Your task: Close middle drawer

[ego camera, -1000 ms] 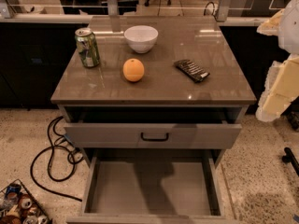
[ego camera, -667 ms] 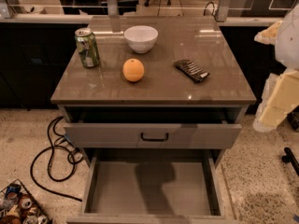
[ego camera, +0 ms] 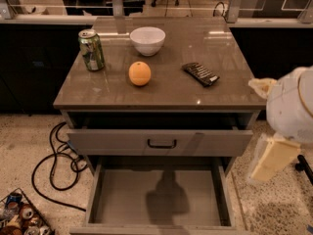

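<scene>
The middle drawer [ego camera: 156, 195] is pulled far out of the grey cabinet, and its long plain grey tray is empty. Its front lies along the bottom edge of the view, with its handle out of sight. Above it the top drawer [ego camera: 161, 142], with a black centre handle, stands slightly open. The lowest drawer is hidden beneath. My gripper [ego camera: 271, 158] is at the cream-coloured end of the white arm [ego camera: 293, 106]. It hangs at the right, beside the cabinet's right side but higher than its top, and touches nothing.
On the cabinet top [ego camera: 166, 92] are a green can [ego camera: 91, 49], a white bowl [ego camera: 147, 39], an orange [ego camera: 140, 73] and a dark snack bar [ego camera: 201, 74]. Black cables [ego camera: 54, 165] lie on the floor at the left. A basket of cans [ego camera: 22, 217] is at the bottom left.
The arm at the right has moved down, but is still higher than the cabinet top. The drawers and the objects on top have not moved.
</scene>
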Available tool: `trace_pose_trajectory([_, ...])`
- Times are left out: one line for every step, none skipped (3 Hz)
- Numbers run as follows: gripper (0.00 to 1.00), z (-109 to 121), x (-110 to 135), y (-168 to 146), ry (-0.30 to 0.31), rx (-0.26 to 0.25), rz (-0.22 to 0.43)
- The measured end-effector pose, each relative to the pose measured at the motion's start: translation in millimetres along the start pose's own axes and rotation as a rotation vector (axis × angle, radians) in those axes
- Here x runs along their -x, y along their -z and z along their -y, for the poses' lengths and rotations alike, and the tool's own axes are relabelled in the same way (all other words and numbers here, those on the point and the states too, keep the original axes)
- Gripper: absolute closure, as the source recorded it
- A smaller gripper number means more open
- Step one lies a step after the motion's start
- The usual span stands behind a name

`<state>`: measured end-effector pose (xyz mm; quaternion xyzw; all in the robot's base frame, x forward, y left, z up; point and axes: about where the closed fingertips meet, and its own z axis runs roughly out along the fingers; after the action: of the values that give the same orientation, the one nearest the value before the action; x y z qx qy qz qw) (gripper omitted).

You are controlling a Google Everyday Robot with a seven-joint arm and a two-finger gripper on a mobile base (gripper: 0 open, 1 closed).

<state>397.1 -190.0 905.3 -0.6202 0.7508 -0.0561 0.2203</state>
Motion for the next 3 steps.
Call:
trace_pose_trajectory([0.00, -43.0, -3.9, -40.8, -0.002, 0.052, 0.037])
trace_pose_trajectory([0.00, -80.7, -5.4, -76.7, -0.008, 0.105, 0.050])
trace_pose_trajectory([0.00, -117.6, -8.9, -108.7, -0.021, 0.143, 0.039])
